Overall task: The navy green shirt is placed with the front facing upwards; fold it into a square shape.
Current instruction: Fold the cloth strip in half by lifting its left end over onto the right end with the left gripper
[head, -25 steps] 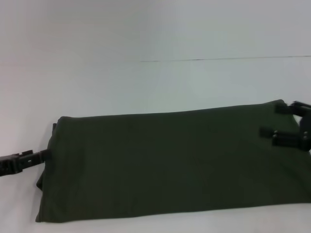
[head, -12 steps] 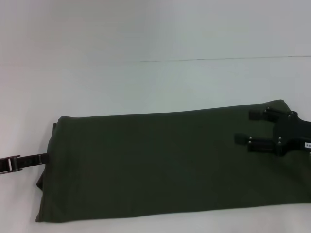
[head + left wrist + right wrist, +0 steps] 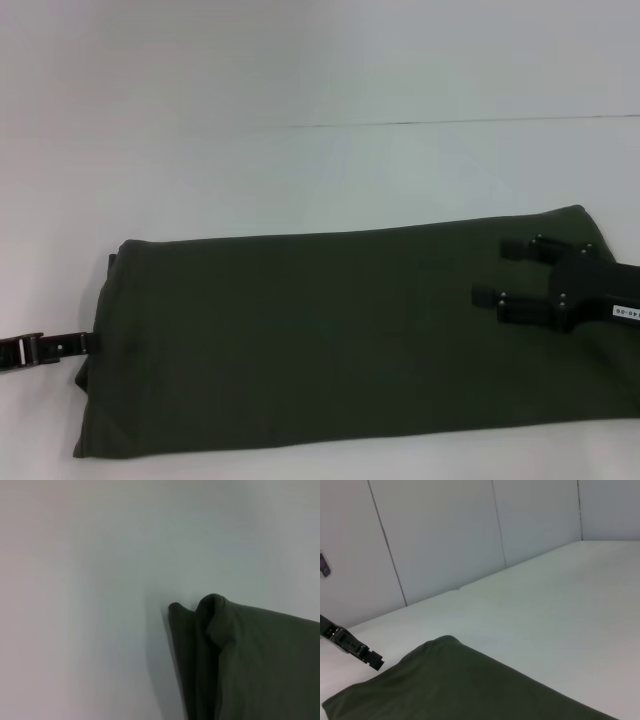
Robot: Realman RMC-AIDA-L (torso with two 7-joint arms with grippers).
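Head view shows the shirt (image 3: 340,340) lying long side-to-side on the table (image 3: 300,170), open right hand (image 3: 500,272) above its right end, left hand (image 3: 85,343), grip unclear, just above its left edge.

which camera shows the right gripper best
The head view: the right gripper shows open, fingers apart above the shirt at its right end. The right wrist view shows none of it, only the left gripper. The left wrist view shows neither.

Small white label on right gripper (image 3: 497,271) body, characters too small to read; no other text.
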